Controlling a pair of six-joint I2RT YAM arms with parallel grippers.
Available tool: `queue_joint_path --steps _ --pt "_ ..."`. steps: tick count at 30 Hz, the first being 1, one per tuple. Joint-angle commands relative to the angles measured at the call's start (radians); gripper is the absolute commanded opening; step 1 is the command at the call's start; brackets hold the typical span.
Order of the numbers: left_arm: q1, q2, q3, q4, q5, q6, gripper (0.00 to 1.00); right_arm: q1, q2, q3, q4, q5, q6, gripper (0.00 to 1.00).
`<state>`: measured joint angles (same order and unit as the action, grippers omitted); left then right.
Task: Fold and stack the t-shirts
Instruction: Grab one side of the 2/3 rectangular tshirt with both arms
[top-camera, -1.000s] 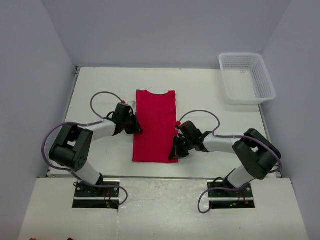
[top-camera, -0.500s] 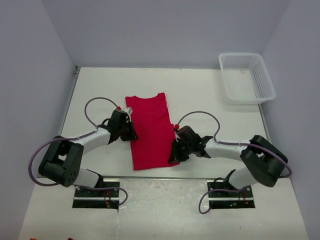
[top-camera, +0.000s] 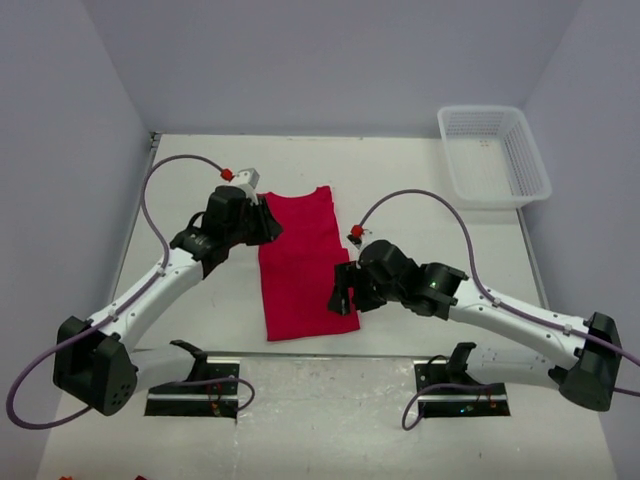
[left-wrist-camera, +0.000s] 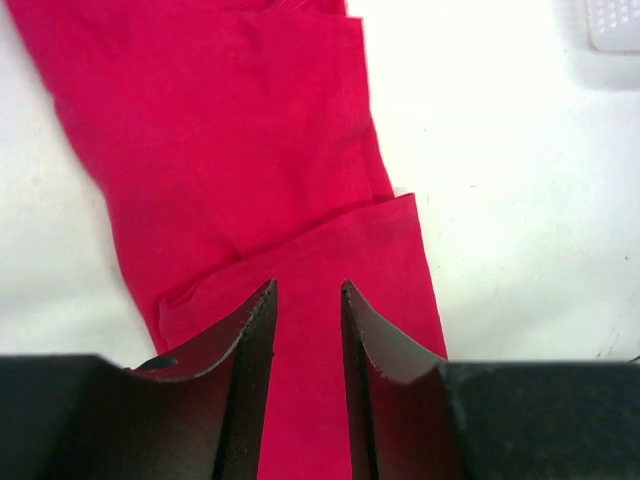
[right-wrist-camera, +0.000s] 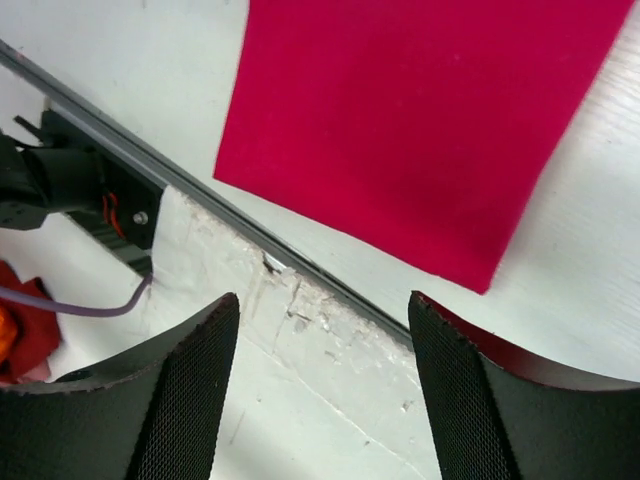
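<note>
One red t-shirt (top-camera: 298, 270) lies flat on the white table (top-camera: 420, 200), folded into a long narrow strip running from near to far. My left gripper (top-camera: 268, 228) hovers over its far left part. In the left wrist view the t-shirt (left-wrist-camera: 230, 150) fills the ground under my left gripper (left-wrist-camera: 305, 292), whose jaws stand apart with nothing between them. My right gripper (top-camera: 341, 297) hangs at the strip's near right edge. In the right wrist view my right gripper (right-wrist-camera: 322, 308) is wide open and empty, with the t-shirt's (right-wrist-camera: 430, 120) near end ahead of it.
A white mesh basket (top-camera: 493, 155) stands at the far right corner, and its corner (left-wrist-camera: 615, 25) shows in the left wrist view. The table's near edge and metal rail (right-wrist-camera: 300, 270) run just under the right gripper. Grey walls close in three sides.
Both grippers have opened and let go of the t-shirt, which first shifted left and now lies still. Both arms have risen; the left gripper moved toward the far end.
</note>
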<state>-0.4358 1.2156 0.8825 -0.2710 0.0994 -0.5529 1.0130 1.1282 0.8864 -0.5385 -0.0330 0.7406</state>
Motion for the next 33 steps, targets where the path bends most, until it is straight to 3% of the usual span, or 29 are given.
queue_joint_path --steps 1,4,8,10,17,23,27,33 --pt "-0.024 -0.031 0.013 -0.238 -0.127 -0.128 0.33 -0.001 -0.013 -0.032 -0.129 0.073 0.028 0.70" --pt "-0.107 -0.143 -0.103 -0.307 -0.167 -0.280 0.30 -0.008 0.002 -0.139 -0.063 0.070 0.081 0.72" --pt "-0.263 -0.211 -0.139 -0.408 -0.288 -0.471 0.29 -0.071 0.028 -0.233 0.050 0.016 0.086 0.75" --pt "-0.329 -0.208 -0.142 -0.451 -0.346 -0.508 0.29 -0.094 0.024 -0.276 0.104 0.007 0.089 0.82" --pt "-0.454 -0.165 -0.168 -0.505 -0.385 -0.634 0.29 -0.168 0.033 -0.345 0.192 -0.062 0.095 0.83" --pt "-0.527 -0.100 -0.152 -0.553 -0.406 -0.723 0.29 -0.168 0.036 -0.420 0.278 -0.097 0.150 0.73" --pt "-0.572 -0.087 -0.146 -0.567 -0.421 -0.760 0.29 -0.168 0.005 -0.463 0.304 -0.076 0.186 0.58" --pt "-0.598 -0.106 -0.135 -0.568 -0.440 -0.774 0.29 -0.168 0.038 -0.486 0.324 -0.051 0.195 0.50"
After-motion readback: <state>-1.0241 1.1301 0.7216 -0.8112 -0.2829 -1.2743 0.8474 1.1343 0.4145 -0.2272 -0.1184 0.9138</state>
